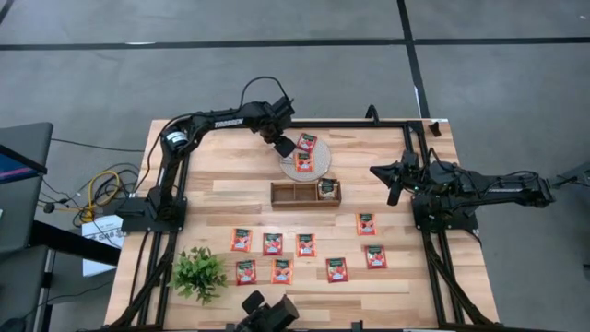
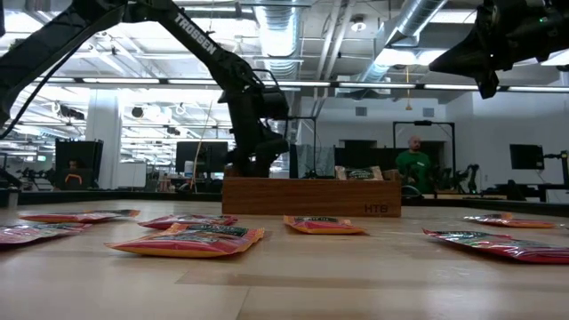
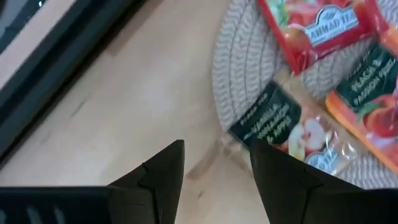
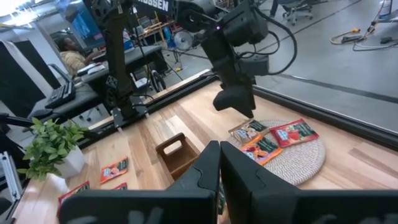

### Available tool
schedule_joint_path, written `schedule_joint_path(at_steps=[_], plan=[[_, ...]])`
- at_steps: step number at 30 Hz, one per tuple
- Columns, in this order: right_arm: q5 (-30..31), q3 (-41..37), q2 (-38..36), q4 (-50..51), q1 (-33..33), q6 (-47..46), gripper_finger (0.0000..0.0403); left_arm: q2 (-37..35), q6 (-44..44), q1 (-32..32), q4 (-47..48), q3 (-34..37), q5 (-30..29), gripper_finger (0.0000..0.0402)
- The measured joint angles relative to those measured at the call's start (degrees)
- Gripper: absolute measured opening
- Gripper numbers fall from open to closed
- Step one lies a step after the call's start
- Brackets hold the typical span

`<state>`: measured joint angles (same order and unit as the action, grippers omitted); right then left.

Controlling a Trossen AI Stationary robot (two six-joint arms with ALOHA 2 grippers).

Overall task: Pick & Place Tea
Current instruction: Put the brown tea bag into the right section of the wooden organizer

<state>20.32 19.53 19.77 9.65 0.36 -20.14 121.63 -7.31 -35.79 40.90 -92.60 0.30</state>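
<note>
In the high view's upper centre, the left gripper (image 1: 284,146), jaws apart and empty, hung at the round mat's (image 1: 318,167) upper-left edge, three tea sachets (image 1: 307,143) lying just right of it, while the shut right gripper (image 1: 394,195) waited well right.

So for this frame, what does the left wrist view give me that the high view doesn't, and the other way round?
Only the left wrist view shows the print on the sachets, and that a clear, dark-topped sachet overhangs the woven mat's edge right ahead of the open left gripper.

Only the high view shows the whole layout: the wooden tray with a sachet in its right-hand compartment, eight red sachets spread on the table, the plant, and the right gripper waiting off to the right.

Both show the left gripper at the mat with sachets on it.
</note>
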Motion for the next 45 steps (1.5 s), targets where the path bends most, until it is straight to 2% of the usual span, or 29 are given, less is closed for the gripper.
schedule_joint_path(at_steps=[23,31,45], plan=[[-0.7,0.0,0.0,-2.2,0.0,0.0,0.0005,0.4,-2.9,-0.2,-0.3,0.0,1.5,0.0177],[-0.9,0.0,0.0,-2.4,0.0,0.1,0.0005,3.6,-5.8,-0.2,1.5,-0.2,3.5,0.0177],[-1.0,0.0,0.0,-2.4,0.0,0.2,0.0005,3.6,-7.1,-0.2,1.2,-0.1,3.7,0.0176]])
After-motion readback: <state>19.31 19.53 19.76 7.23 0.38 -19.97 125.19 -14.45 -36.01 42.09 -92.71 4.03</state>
